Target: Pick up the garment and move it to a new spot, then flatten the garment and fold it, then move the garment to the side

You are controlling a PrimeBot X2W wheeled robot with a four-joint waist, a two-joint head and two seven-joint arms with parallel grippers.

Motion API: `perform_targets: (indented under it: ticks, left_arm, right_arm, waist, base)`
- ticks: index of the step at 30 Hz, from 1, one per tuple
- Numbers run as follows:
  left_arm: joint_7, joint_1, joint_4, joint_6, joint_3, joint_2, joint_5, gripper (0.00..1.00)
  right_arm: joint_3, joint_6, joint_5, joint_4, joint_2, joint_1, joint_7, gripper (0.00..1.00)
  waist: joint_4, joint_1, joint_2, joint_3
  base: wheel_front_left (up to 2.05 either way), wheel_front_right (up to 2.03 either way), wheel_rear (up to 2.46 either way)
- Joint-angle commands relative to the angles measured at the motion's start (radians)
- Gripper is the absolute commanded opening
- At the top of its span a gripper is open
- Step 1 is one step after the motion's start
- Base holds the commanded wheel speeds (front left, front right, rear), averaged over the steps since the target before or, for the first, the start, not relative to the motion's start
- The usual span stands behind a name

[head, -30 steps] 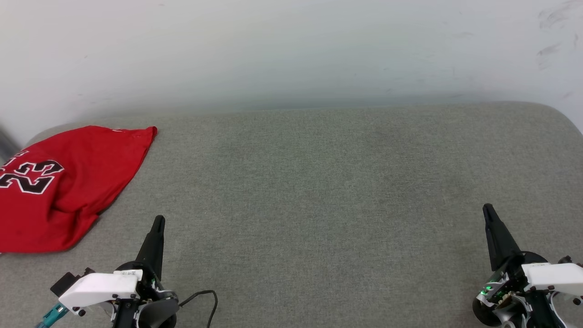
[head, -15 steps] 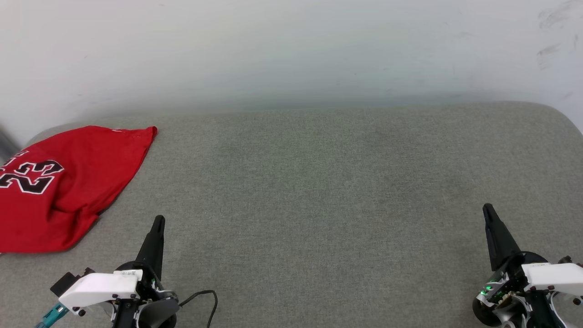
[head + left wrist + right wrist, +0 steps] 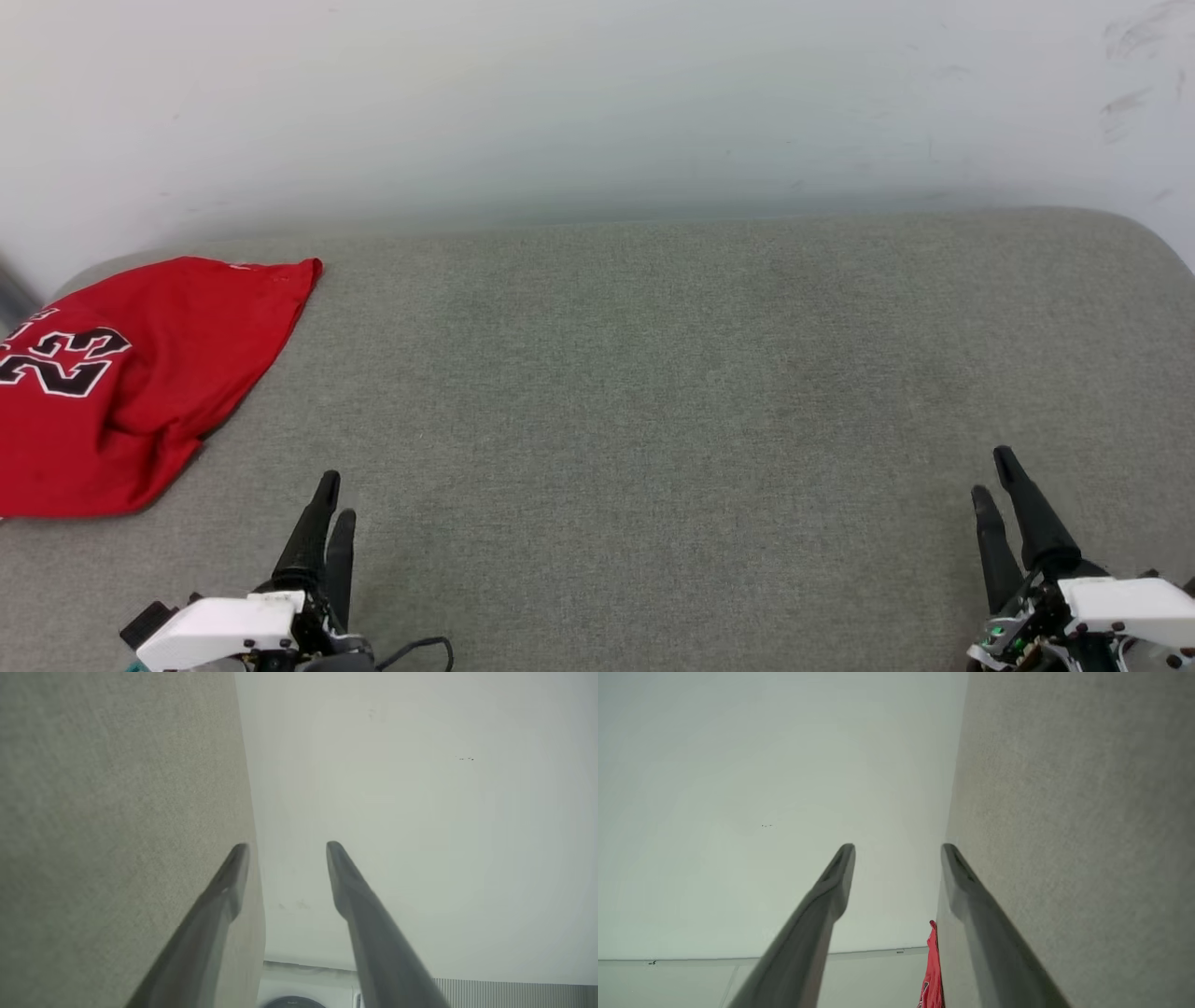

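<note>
The left gripper (image 3: pixel 337 495) sat at the near left with its two dark fingers parted and nothing between them. In the left wrist view the gap between the fingertips (image 3: pixel 240 849) was plain, with bare wall behind it. The right gripper (image 3: pixel 990 471) sat at the near right, its jaws likewise apart and empty, and the right wrist view showed the same clear gap. Both grippers pointed toward the far side, low over the grey upholstered surface (image 3: pixel 653 392); neither touched the fabric. Each had a white casing behind its fingers, and a thin black cable (image 3: pixel 425 646) curled just right of the left one. The garment (image 3: pixel 140 373) lay on the left end of the grey surface, a loose red heap running off the left edge of the head view. One corner reached toward the far edge of the surface, and its near hem was rumpled. A black, white-outlined "23" (image 3: pixel 61 359) showed on its left part. The shirt lay near the left gripper, further away and to its left, not touching it, and well apart from the right gripper. In the right wrist view only a narrow red strip of it showed between the fingers. A pale wall (image 3: pixel 597 93) stood behind the far edge of the surface, with a few dark scuffs at its far right.
</note>
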Motion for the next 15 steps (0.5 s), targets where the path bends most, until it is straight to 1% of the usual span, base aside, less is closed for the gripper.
perform_targets:
  ticks: [1,8,15]
  left_arm:
    - [-0.013,-0.008,-0.019,0.0,-0.009,0.001,0.005,1.0]
    - [-0.043,0.005,-0.034,-0.001,-0.024,0.002,0.024,1.0]
    - [-0.076,0.017,-0.046,-0.001,0.003,0.002,0.093,1.0]
  right_arm:
    - [0.01,0.0,-0.008,-0.02,0.0,-0.007,-0.013,1.0]
    - [0.024,0.0,-0.045,-0.033,0.0,0.004,-0.044,1.0]
    - [0.027,0.0,-0.147,-0.048,0.0,0.009,-0.077,1.0]
  waist:
    - [0.0,0.0,0.0,0.0]
    - [-0.002,0.0,0.0,0.001]
    - [-0.003,0.0,0.0,0.002]
  base:
    - [0.0,0.0,0.0]
    - [0.0,0.0,0.0]
    - [0.0,0.0,0.0]
